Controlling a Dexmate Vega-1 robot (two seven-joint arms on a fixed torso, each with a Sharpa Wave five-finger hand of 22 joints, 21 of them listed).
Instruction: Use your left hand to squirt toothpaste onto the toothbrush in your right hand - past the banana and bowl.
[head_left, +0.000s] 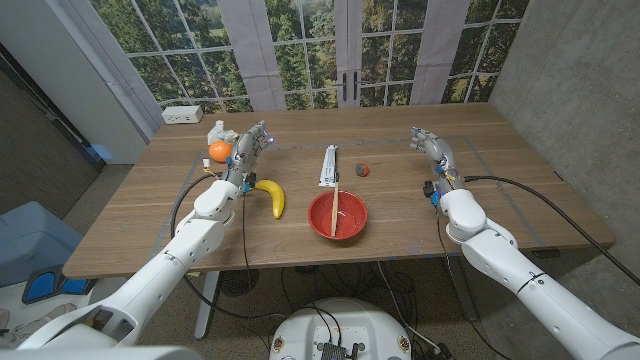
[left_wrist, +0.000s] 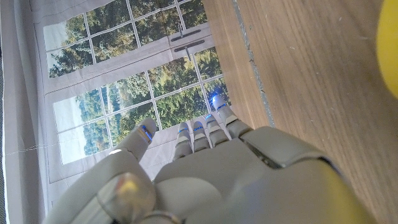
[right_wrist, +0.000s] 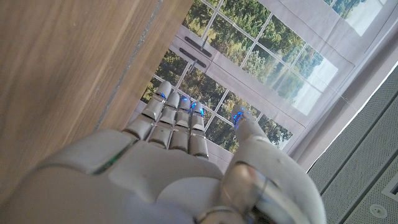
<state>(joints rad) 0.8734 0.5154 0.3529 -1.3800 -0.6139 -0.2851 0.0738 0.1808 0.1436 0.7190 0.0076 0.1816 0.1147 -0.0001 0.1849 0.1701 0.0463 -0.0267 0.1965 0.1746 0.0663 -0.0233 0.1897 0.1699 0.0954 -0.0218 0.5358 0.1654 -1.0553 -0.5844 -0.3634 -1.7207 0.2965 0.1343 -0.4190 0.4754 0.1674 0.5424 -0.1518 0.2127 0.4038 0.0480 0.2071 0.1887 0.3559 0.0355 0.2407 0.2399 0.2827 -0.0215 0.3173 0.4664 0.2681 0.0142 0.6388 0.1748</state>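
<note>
Bowl first: it is red and sits nearest the robot on the wooden surface. A thin stick leans in the bowl. The yellow banana lies just left of the bowl. Past the bowl lies the white toothpaste tube, with a small dark ball near it. The left hand is far left of the bowl, fingers apart, holding nothing, beside an orange. The right hand is far right of the bowl, also empty with fingers apart.
</note>
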